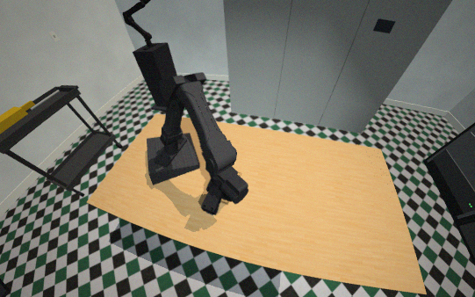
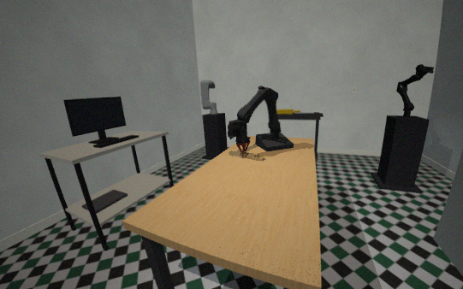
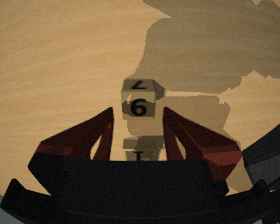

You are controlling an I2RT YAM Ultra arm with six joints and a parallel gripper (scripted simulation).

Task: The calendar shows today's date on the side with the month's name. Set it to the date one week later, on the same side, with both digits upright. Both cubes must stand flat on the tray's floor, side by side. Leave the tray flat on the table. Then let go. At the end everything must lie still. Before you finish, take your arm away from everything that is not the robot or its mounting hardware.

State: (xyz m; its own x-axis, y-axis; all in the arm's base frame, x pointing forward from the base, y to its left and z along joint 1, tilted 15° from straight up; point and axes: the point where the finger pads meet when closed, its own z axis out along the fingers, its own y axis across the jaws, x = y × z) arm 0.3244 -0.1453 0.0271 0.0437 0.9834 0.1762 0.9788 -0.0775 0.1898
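Observation:
A pale cube (image 3: 147,96) shows in the wrist view ahead of and between the fingertips, with a gap to each finger. One face reads like a dark 6; the face above it bears a foreshortened digit I cannot read surely. Nearer the gripper body, a second pale block (image 3: 146,143) shows a dark mark like a 1, partly hidden by the gripper. My gripper (image 2: 242,152) (image 3: 138,113) is part open, low over the table, with nothing held between its red fingers. I cannot make out the tray or the month side. The top view hides these pieces behind the arm.
The wooden table (image 1: 316,193) (image 2: 248,205) carries the arm's dark base (image 1: 173,162) (image 2: 274,142) near its far end in the exterior view. A small pale thing (image 2: 257,156) lies beside the fingers there, too small to identify. The table's long edge is close to the gripper.

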